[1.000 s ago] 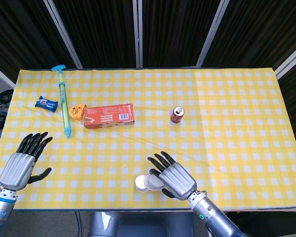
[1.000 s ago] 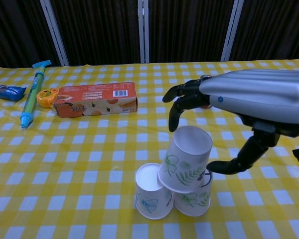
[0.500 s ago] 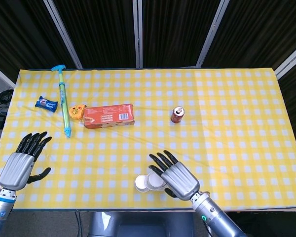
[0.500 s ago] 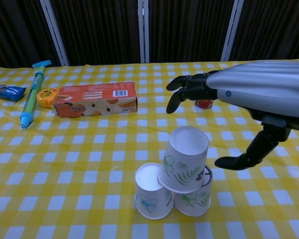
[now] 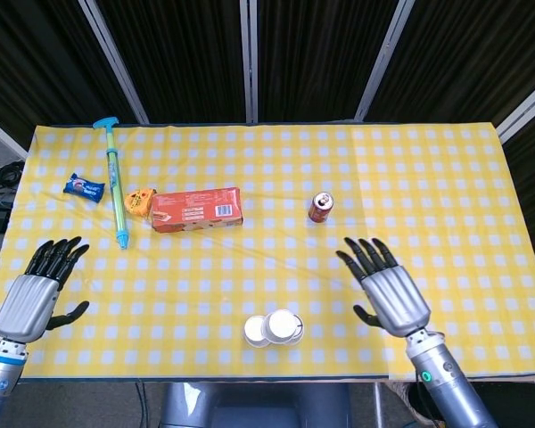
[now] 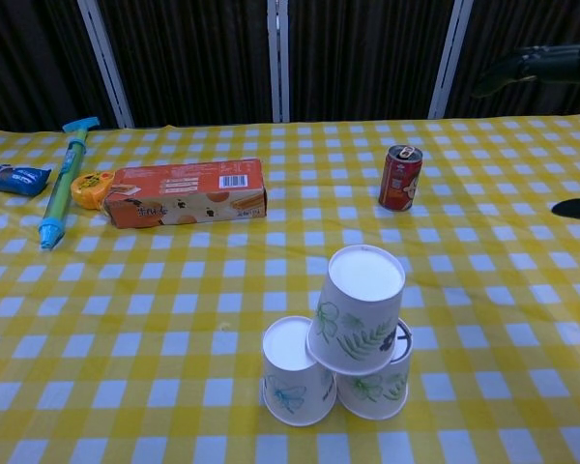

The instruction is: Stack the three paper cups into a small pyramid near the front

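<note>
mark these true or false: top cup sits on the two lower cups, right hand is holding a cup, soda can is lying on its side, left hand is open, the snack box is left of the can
1. The top cup sits on the two lower cups. True.
2. The right hand is holding a cup. False: it is off to the side of the stack, fingers spread, holding nothing.
3. The soda can is lying on its side. False: it stands upright.
4. The left hand is open. True: its fingers are apart and it holds nothing.
5. The snack box is left of the can in the head view. True.
</note>
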Motion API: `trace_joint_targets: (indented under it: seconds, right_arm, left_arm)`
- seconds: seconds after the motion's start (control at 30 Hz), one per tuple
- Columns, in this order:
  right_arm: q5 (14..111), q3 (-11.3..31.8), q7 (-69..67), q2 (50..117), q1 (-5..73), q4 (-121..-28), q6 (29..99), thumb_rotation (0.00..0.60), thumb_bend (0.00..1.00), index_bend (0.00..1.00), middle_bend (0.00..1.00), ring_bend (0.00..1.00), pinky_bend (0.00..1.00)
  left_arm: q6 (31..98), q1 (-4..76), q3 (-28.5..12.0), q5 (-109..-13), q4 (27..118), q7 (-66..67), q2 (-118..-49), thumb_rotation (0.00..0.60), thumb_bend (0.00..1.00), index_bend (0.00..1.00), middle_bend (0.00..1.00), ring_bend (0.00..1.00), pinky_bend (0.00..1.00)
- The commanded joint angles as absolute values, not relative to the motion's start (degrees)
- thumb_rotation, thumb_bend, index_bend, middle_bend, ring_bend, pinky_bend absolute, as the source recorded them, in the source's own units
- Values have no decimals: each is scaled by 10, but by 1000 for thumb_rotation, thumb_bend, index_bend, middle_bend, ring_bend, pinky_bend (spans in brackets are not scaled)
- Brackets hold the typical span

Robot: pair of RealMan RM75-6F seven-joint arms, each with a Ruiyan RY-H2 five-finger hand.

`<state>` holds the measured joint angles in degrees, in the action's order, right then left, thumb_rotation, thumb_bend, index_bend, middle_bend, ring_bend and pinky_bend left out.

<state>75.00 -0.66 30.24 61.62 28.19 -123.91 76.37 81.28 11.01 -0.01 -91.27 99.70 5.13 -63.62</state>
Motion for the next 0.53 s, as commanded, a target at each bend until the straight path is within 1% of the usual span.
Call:
trace_joint_targets:
  seconds: [0.03, 0.17, 0.23, 0.4, 0.53]
  right_arm:
    - [782, -14, 189, 620, 215, -1108, 825, 600, 149, 54, 0, 0, 0]
    - [776, -14, 113, 652, 180, -1011, 838, 600, 149, 20, 0, 0, 0]
    - [774, -14, 91, 660, 171, -984, 837, 600, 149, 15, 0, 0, 0]
    - [781, -8, 64, 674, 157, -943, 841, 600, 150, 13, 0, 0, 0]
    - [789, 1, 50, 676, 150, -930, 845, 600, 149, 13, 0, 0, 0]
  left_arm:
    - [811, 110, -1, -909, 994, 61, -642, 600, 256, 19, 0, 0, 0]
    - [811, 109, -3, -904, 988, 77, -652, 600, 255, 0, 0, 0, 0]
    - [810, 110, -3, -902, 985, 81, -656, 600, 256, 0, 0, 0, 0]
    - [807, 110, -5, -897, 975, 87, -665, 600, 255, 0, 0, 0, 0]
    - [809, 109, -7, -894, 967, 88, -672, 600, 256, 0, 0, 0, 0]
